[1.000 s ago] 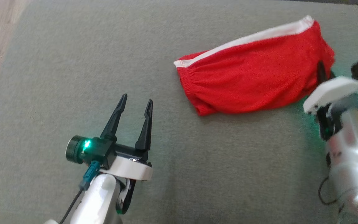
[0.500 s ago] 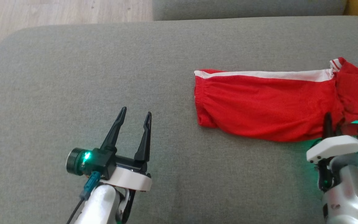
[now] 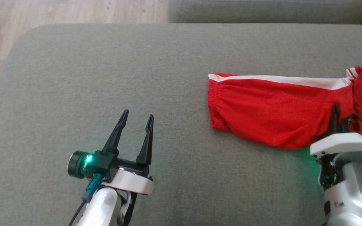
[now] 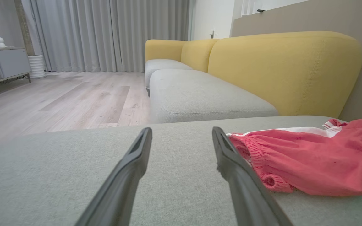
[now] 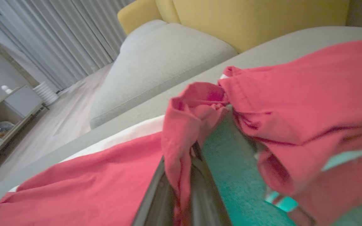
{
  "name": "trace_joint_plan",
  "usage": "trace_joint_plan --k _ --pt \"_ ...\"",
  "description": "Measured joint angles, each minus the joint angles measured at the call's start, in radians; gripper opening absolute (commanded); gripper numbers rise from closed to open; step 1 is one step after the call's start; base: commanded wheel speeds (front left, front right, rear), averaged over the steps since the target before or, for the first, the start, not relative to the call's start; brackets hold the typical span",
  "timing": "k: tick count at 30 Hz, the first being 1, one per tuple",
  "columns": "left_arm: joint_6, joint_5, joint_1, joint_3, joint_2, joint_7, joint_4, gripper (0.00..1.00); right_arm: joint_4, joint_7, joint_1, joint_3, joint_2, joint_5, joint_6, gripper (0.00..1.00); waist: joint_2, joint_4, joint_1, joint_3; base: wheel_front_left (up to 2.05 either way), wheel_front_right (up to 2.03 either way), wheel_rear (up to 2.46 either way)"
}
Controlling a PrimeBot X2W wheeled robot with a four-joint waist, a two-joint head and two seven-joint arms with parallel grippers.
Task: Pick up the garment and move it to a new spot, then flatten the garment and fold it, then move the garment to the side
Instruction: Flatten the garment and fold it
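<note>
**Two grippers, one red garment: one holds it, one waits**

**Head view.** The red cloth garment with a white stripe and a stretchy waistband [image 3: 272, 116] lies on the big grey fabric sofa cushion [image 3: 105, 78]. It is off to the right of the left gripper [image 3: 138, 113] and well apart from it. It sits right at the tips of the right gripper [image 3: 336, 109]. The left gripper's two dark fingers stand wide apart with nothing between them. It sits over bare cushion, I think because it has no job yet. The right gripper's fingers are pressed together and poke into the garment's near edge, where the cloth bunches up.

**Left wrist view.** Looking along the left gripper's spread fingers, the garment lies ahead and to the right, with its waistband end nearest. Nothing touches these fingers. Far ahead of them sits another grey seat with a fat yellow back cushion [image 4: 281, 69]. There is pale wooden floor [image 4: 74, 97] to the left.

**Right wrist view.** The right gripper's fingers are squeezed tight on a fold of the red cloth, which pokes up between them. The rest of the cloth trails away to the left of the pinch. I think the gripper holds one edge so it can drag or lift the garment to a new spot. The cloth is bunched, so the flattening and folding do not look done.
</note>
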Motion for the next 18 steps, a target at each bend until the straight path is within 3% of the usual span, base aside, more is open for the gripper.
trace_joint_plan --k 18 --pt "-0.005 -0.003 0.031 0.001 0.000 0.000 -0.014 1.00 -0.010 -0.018 -0.099 0.334 -0.001 0.122 0.000 0.00 0.0000 0.117 0.0000 -0.046 0.00 0.00 0.00"
